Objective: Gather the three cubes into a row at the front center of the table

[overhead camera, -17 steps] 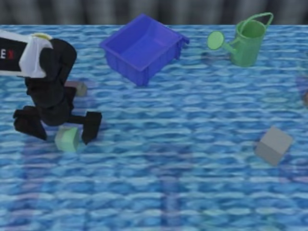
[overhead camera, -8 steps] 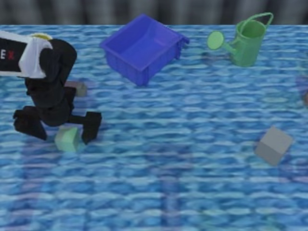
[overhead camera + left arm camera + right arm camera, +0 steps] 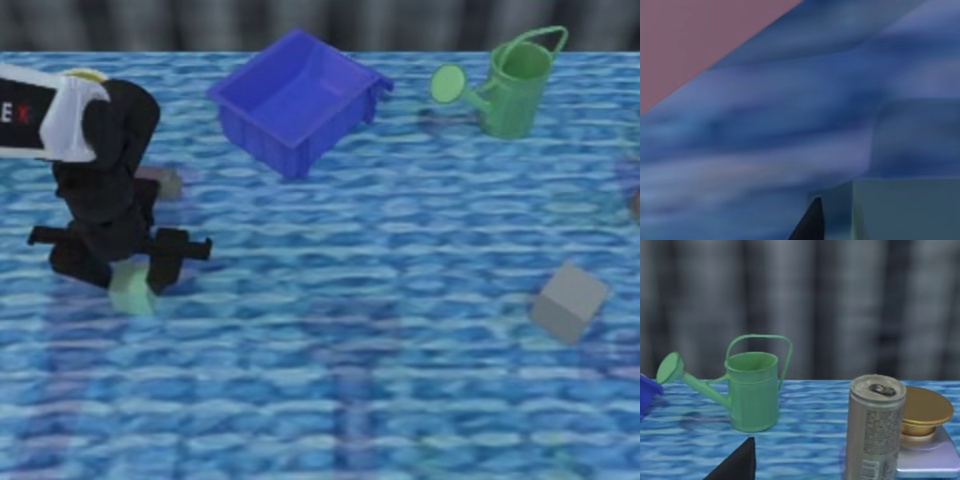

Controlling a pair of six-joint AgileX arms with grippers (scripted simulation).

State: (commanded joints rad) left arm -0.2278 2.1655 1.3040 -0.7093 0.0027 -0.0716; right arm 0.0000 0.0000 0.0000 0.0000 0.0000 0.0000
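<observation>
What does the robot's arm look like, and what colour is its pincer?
The left arm is white with a black panel bearing a red mark, plus a yellow ring. Its wrist and left pincer are chunky and black, with two blocky fingers. The right arm is out of the top view; its wrist camera shows one black tip.

The left arm (image 3: 60, 115) is white-shelled with red lettering, a yellow ring, and a black end effector (image 3: 128, 268).

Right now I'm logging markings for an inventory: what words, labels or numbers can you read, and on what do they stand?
"E" then a red "X": on the left arm's casing, cut off at the top view's left edge.
Printed label on the can: too small to read.
The cubes, blue bin and watering can show no text.
</observation>
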